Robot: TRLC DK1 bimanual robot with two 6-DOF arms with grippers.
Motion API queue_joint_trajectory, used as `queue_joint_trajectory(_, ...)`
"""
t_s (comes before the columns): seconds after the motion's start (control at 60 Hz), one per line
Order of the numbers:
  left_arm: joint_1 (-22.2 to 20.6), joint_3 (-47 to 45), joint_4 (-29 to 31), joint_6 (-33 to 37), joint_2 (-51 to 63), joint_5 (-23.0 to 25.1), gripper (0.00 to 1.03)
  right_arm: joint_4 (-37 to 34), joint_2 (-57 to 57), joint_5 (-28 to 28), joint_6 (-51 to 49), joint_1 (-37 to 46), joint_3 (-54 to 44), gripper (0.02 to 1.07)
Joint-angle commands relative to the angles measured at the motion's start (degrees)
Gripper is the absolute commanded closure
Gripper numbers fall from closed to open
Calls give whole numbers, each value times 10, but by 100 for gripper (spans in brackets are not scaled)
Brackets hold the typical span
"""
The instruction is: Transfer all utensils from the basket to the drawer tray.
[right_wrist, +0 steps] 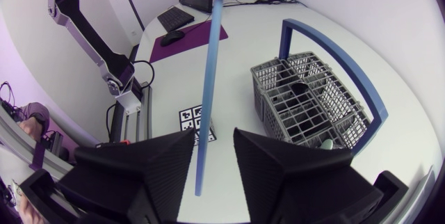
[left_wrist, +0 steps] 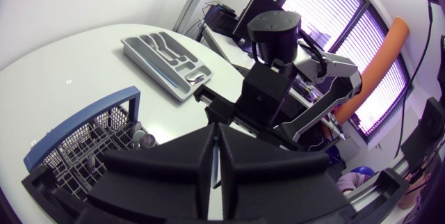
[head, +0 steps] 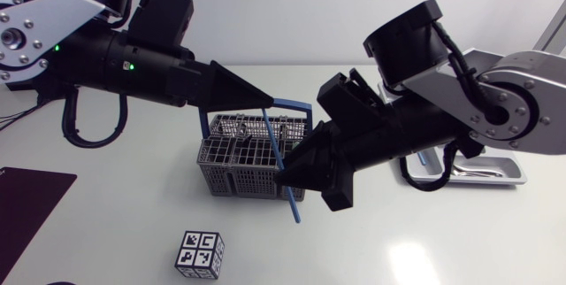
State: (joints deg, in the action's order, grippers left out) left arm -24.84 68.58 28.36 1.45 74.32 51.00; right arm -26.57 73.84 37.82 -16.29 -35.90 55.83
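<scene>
The right end effector point(right_wrist: 214, 138) stands at a narrow gap with the long blue utensil point(right_wrist: 211, 64) running between its fingers. The utensil looks to lie closer to one finger than the other, so it is not gripped there. If the fingers close like this, I judge they could shove the thin shaft sideways and leave it pinched crooked. The upper end is clamped in the left end effector point(head: 265, 105), whose fingers are pressed together on it. Should that hold open before the right one bites, the utensil would likely drop to the worktop point(head: 398, 241) or back onto the basket point(head: 232, 179). The two black tips are near each other above the basket, so a small misjudged move could knock them together or catch the basket's blue handle point(head: 292, 103). The drawer tray point(head: 520, 175) lies well apart, half hidden behind the right arm. Over that carry, a long shaft held at one spot may swing.
</scene>
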Motion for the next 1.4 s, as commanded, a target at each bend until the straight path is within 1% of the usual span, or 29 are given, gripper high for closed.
queue_joint_trajectory(0.0, -6, 16, -9, -13, 6, 10, 100, -7, 11, 8, 12, -3, 2, 90)
queue_joint_trajectory(0.117, -7, 19, -9, -13, 6, 10, 100, -10, 11, 11, 12, -4, 2, 101)
queue_joint_trajectory(0.183, -7, 20, -9, -14, 6, 10, 96, -16, 10, 10, 12, -4, 1, 102)
queue_joint_trajectory(0.217, -6, 20, -10, -14, 6, 9, 92, -21, 10, 11, 10, -4, -1, 102)
queue_joint_trajectory(0.267, -5, 22, -10, -14, 5, 10, 83, -22, 8, 11, 11, -5, -5, 102)
queue_joint_trajectory(0.283, -4, 24, -10, -14, 5, 10, 78, -23, 8, 11, 10, -6, -6, 102)
queue_joint_trajectory(0.3, -4, 26, -10, -14, 3, 9, 71, -25, 8, 11, 8, -7, -9, 101)
queue_joint_trajectory(0.383, 6, 46, -10, -15, 0, 9, 55, -30, 8, 12, 7, -7, -14, 102)
queue_joint_trajectory(0.45, 17, 66, -29, -38, -4, 9, 48, -37, 7, 11, 4, -7, -18, 102)
queue_joint_trajectory(0.5, 31, 79, -55, -63, -8, 9, 44, -41, 2, 11, 1, -6, -21, 102)
queue_joint_trajectory(0.55, 44, 89, -74, -82, -12, 9, 43, -44, -5, 11, 1, -2, -26, 101)
queue_joint_trajectory(0.617, 78, 107, -108, -117, -16, 8, 42, -49, -20, 10, 0, 8, -33, 101)
queue_joint_trajectory(0.667, 103, 125, -110, -126, -15, 1, 41, -51, -34, 10, 1, 25, -38, 102)
queue_joint_trajectory(0.733, 123, 130, -110, -126, -14, 0, 41, -60, -47, 10, 1, 60, -39, 102)
queue_joint_trajectory(0.783, 132, 128, -103, -116, -14, -19, 41, -64, -53, 9, 1, 89, -39, 101)
queue_joint_trajectory(0.867, 137, 125, -51, -66, -13, -37, 41, -67, -58, 9, 1, 147, -41, 102)
queue_joint_trajectory(0.883, 138, 122, -41, -55, -12, -49, 41, -67, -58, 8, 1, 160, -41, 102)
queue_joint_trajectory(0.917, 138, 116, -30, -40, -12, -71, 41, -66, -56, 3, -1, 184, -42, 102)
queue_joint_trajectory(0.967, 137, 103, -10, -15, -13, -81, 41, -64, -51, 1, -9, 222, -43, 102)
queue_joint_trajectory(1.033, 137, 84, -2, 0, -14, -106, 41, -64, -35, -1, -15, 276, -38, 102)
queue_joint_trajectory(1.083, 128, 74, 13, 20, -14, -124, 41, -64, -21, -2, -23, 314, -32, 102)
queue_joint_trajectory(1.15, 124, 61, 17, 30, -15, -144, 41, -58, -3, -18, -23, 354, -24, 101)
queue_joint_trajectory(1.167, 122, 58, 18, 34, -15, -157, 41, -57, 2, -21, -24, 361, -21, 102)
queue_joint_trajectory(1.217, 104, 51, 28, 50, -16, -190, 41, -55, 23, -24, -24, 390, -9, 102)
queue_joint_trajectory(1.267, 89, 40, 34, 62, -20, -219, 41, -49, 48, -41, -23, 414, 2, 102)
queue_joint_trajectory(1.383, 46, 15, 34, 80, -25, -299, 41, -31, 106, -73, -14, 447, 28, 102)
